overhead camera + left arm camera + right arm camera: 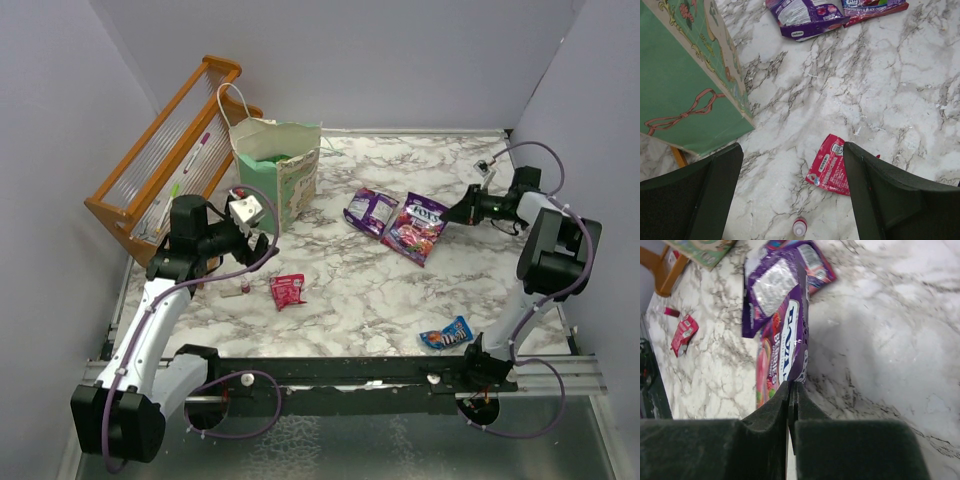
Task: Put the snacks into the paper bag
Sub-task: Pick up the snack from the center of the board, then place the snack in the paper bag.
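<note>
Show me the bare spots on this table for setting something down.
Bare marble between red packet and blue packet; also the far strip right of the paper bag. Crowded around the two purple packets.

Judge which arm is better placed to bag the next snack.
Probably right: the right gripper is shut on the edge of the glossy purple berry packet. The left gripper, though beside the mint-green paper bag, hangs open above the small red packet, holding nothing.

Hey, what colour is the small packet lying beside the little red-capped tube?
Red, with some white print. The red packet shows best in the left wrist view.
</note>
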### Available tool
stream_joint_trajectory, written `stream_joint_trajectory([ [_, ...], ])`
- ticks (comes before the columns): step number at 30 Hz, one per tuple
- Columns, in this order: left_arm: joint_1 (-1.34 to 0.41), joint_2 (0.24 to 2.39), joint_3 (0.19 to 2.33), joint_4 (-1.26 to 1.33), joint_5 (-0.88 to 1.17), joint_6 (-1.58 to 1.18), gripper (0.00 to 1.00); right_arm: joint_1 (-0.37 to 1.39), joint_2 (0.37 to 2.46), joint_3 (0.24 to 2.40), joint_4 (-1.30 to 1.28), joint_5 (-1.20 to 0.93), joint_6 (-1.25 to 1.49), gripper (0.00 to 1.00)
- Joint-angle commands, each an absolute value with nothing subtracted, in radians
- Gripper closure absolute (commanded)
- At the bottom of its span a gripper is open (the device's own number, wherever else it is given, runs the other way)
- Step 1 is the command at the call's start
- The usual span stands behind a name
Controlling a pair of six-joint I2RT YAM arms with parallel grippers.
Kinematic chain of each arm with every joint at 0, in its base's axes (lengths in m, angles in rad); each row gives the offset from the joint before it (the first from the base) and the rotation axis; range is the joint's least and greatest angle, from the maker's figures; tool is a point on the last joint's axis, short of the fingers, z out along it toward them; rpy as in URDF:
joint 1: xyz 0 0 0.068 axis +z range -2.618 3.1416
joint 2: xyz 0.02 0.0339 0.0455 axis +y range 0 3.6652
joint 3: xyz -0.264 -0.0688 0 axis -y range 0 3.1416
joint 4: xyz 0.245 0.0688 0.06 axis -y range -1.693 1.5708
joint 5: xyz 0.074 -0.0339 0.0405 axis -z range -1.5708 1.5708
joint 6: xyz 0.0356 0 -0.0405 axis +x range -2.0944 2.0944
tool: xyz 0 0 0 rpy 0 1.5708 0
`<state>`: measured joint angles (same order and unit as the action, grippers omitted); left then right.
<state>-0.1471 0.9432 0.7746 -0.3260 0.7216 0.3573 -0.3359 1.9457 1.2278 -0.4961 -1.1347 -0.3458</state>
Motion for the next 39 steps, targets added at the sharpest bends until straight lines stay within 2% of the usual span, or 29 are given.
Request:
stream_joint_trajectory([
  [1, -0.165, 0.913, 0.822, -0.318, 0.836, 0.366, 0.17, -0.334, 1.779, 1.226, -0.705, -1.242, -0.638, 0.99],
  [12, -0.258, 0.945, 0.930, -0.393, 0.875, 0.425, 0.24, -0.333, 1.545, 1.243, -1.151, -1.292, -1.129, 0.99],
  [19, -0.432, 1.052, 1.025, -0.443, 0.776, 0.491, 0.26, -0.301, 1.456, 1.201, -1.408, -1.348, -1.409, 0.99],
  [24, -0.539, 1.173, 1.106, -0.442, 0.770, 0.524, 0.26, -0.200, 1.351, 1.138, -1.382, -1.355, -1.399, 0.99],
  [32, -0.649, 1.370, 1.240, -0.463, 0.750, 0.625, 0.25, 0.020, 1.282, 1.097, -1.230, -1.347, -1.234, 0.99],
  [39, -0.686, 1.478, 1.247, -0.410, 0.892, 0.607, 0.20, 0.052, 1.227, 1.026, -1.138, -1.390, -1.189, 0.99],
])
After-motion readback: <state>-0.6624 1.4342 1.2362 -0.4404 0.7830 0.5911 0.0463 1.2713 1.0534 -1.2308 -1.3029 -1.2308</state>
